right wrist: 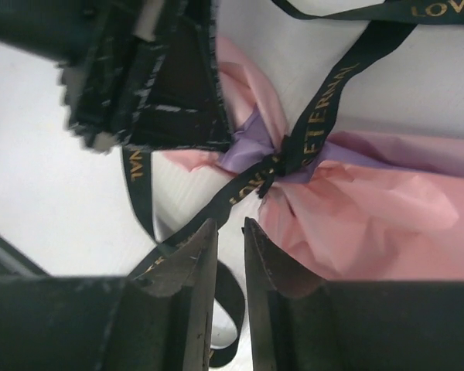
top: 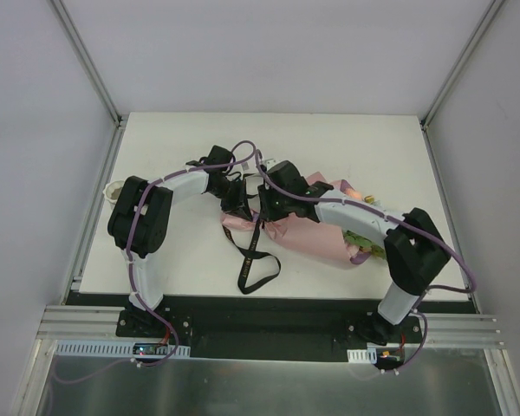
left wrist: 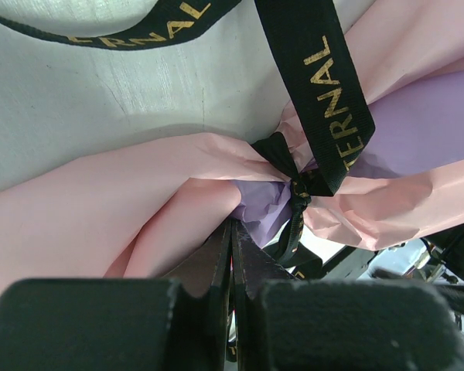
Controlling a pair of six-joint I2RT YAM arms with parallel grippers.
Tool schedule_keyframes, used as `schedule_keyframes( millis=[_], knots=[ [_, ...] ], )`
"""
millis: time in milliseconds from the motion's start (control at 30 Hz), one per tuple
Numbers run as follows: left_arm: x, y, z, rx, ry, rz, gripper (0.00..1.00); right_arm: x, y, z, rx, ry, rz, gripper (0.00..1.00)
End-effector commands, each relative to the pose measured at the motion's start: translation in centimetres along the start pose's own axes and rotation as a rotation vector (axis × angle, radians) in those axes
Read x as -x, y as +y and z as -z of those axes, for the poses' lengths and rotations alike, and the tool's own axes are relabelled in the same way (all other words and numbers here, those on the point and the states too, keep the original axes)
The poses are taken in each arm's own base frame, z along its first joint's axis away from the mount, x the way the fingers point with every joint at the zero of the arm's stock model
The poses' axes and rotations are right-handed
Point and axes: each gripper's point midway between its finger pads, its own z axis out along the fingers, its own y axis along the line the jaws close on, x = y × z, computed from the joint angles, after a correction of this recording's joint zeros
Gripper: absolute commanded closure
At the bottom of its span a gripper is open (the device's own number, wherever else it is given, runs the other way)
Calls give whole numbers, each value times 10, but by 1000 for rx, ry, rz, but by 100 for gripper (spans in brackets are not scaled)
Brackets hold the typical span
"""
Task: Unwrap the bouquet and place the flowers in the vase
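The bouquet (top: 316, 243) lies on its side on the white table, pink paper outside and purple inside (left wrist: 417, 124). The flowers (top: 354, 192) show peach and green at its wide right end, half hidden by my right arm. A black ribbon (top: 253, 264) with gold letters is knotted round the narrow end (right wrist: 274, 164) and trails toward me. My left gripper (left wrist: 233, 224) is shut, its tips against the paper's narrow end; I cannot tell if it pinches anything. My right gripper (right wrist: 230, 224) stands slightly open just short of the knot, a ribbon strand (right wrist: 178, 243) beside its left finger. The white vase (top: 113, 189) shows at the table's left edge behind my left arm.
White enclosure walls and metal posts (top: 87, 61) close in the table on three sides. A metal rail (top: 269, 325) with both arm bases runs along the near edge. My left gripper's body (right wrist: 147, 77) hangs close above the right one's view.
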Motion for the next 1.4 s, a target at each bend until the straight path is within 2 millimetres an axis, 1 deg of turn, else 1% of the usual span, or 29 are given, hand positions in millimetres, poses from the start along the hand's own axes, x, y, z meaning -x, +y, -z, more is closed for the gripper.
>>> schedule_keyframes(
  millis=[0, 100, 167, 200, 267, 400, 733, 867, 900, 933, 967, 1000, 1033, 1067, 1133, 1167, 1200, 1233, 1267, 1300, 1333, 1367],
  knots=[
    [-1, 4, -1, 26, 12, -9, 100, 12, -9, -21, -47, -37, -32, 77],
    [-1, 2, 0, 21, 9, -12, 100, 11, -12, -28, -59, -34, -39, 78],
    [0, 2, 0, 21, 8, -15, 100, 8, -14, -32, -71, -27, -38, 82],
    [0, 2, 1, 22, 6, -14, 100, 10, -20, -32, -102, -37, -38, 82],
    [0, 2, 1, 20, 7, -16, 100, 9, -23, -34, -114, -37, -35, 83],
    [-1, 1, 1, 19, 9, -12, 100, 9, -21, -41, -103, -29, -38, 83],
    [-1, 3, 0, 25, 9, -13, 100, -3, -23, -58, -100, 2, -51, 82],
    [-2, 4, -1, 25, 14, -7, 100, 1, -22, -62, -92, -14, -57, 83],
    [-2, 4, -1, 25, 14, -7, 100, -2, -18, -62, -63, -3, -61, 84],
    [-1, 4, -1, 26, 12, -8, 100, -1, -16, -63, -57, -7, -61, 87],
    [-1, 5, -1, 28, 13, -8, 100, -1, -18, -63, -57, -14, -76, 90],
    [-1, 5, -1, 28, 13, -10, 100, 0, -18, -62, -53, -21, -82, 98],
    [-2, 5, -2, 30, 13, -7, 100, 2, -16, -59, -41, -33, -90, 99],
    [-2, 6, -2, 33, 13, -7, 100, 1, -18, -57, -37, -42, -110, 99],
    [-2, 7, -3, 37, 14, -5, 100, 7, -13, -46, 2, -76, -130, 99],
    [-2, 8, -3, 39, 15, -1, 100, 16, -12, -41, 29, -119, -146, 99],
    [-3, 9, -4, 41, 18, 3, 100, 11, -12, -33, 51, -128, -184, 99],
    [-3, 10, -5, 43, 19, 4, 100, 11, -5, -28, 111, -133, -205, 99],
    [-3, 10, -5, 43, 20, 5, 100, 26, -7, -23, 162, -202, -233, 99],
    [-3, 11, -6, 44, 22, 6, 100, 19, -6, -19, 206, -205, -288, 99],
    [-3, 11, -6, 46, 23, 7, 100, 19, -1, -15, 269, -211, -297, 99],
    [-4, 11, -7, 46, 24, 6, 100, 31, 0, -10, 306, -261, -295, 99]
  ],
)
